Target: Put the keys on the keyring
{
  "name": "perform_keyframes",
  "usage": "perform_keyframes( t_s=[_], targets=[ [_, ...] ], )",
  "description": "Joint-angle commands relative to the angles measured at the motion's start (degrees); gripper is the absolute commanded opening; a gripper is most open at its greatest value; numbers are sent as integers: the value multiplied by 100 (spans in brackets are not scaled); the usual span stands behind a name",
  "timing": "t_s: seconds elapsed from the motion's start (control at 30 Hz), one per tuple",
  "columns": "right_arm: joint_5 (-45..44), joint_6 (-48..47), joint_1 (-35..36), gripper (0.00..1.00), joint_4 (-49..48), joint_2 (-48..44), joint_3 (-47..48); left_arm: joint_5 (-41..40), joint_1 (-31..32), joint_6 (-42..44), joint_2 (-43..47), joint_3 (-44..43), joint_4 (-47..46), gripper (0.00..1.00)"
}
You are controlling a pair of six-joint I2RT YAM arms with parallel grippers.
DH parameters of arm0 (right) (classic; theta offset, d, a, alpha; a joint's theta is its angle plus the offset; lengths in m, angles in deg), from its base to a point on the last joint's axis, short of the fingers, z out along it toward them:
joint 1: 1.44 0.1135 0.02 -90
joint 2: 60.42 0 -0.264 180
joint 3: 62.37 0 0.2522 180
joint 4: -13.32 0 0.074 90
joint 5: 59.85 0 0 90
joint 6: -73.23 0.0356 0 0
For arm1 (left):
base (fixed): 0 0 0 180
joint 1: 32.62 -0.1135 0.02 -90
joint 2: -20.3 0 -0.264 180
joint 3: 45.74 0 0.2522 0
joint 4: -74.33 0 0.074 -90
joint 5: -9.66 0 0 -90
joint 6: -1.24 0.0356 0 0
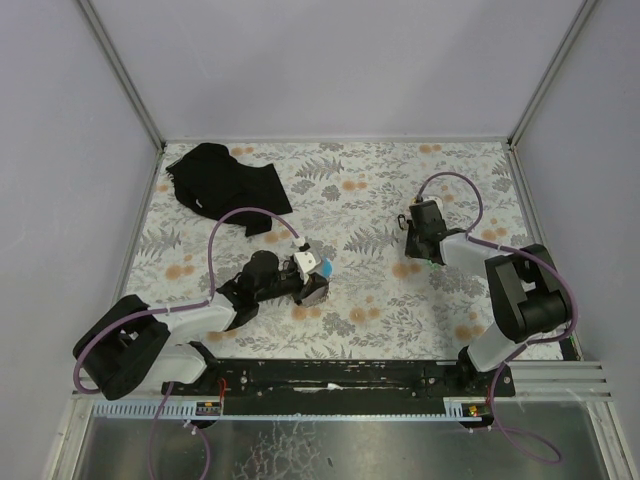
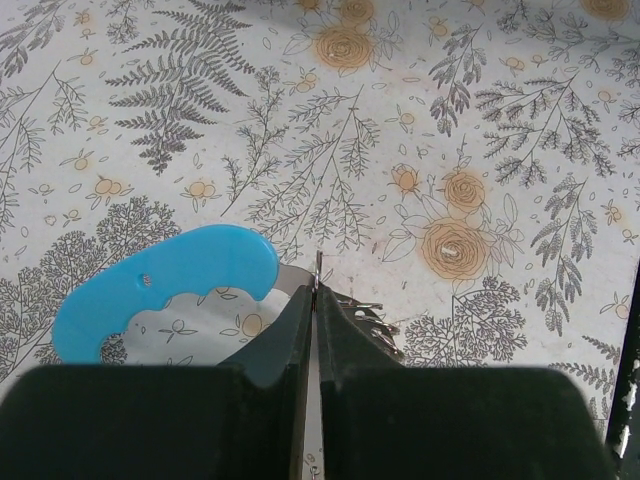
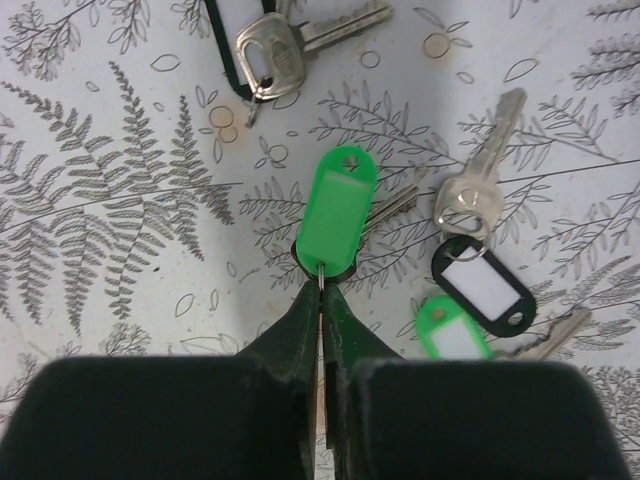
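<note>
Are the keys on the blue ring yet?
Not yet. Nothing looks done: no key shows on the blue keyring. In hand: the left claw is shut on the keyring's metal end, and the right claw pinches the little loop of a green-tagged key. Left: bringing that key over and threading it, then the other keys lying on the table.

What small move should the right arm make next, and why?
Probably lift the green-tagged key slightly off the table: the right gripper is shut on its small ring, and the left gripper holds the blue keyring ready.
</note>
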Motion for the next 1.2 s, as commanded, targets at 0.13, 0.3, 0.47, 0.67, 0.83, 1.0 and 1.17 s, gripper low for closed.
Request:
perform_keyframes(
  t_s=[0.13, 0.3, 0.47, 0.67, 0.83, 1.0, 1.17],
  targets=[
    [622, 527, 185, 2, 337, -558, -281, 86, -22, 95, 272, -43, -113, 0],
    [568, 793, 690, 2, 593, -948, -611, 56, -24, 63, 365, 10, -153, 1],
    [572, 1135, 1237, 4, 700, -1097, -805, 79, -23, 44, 338, 1, -161, 1],
    [751, 1182, 1520, 14, 710, -1109, -835, 55, -23, 38, 340, 10, -171, 1],
    [813, 923, 1519, 30, 943, -1294, -764, 45, -23, 34, 319, 17, -170, 1],
    [804, 844, 1513, 35, 952, -1392, -812, 49, -22, 41, 309, -5, -179, 1],
    [1054, 839, 1515, 35, 703, -1089, -778, 49, -23, 35, 298, -2, -170, 1]
  ],
)
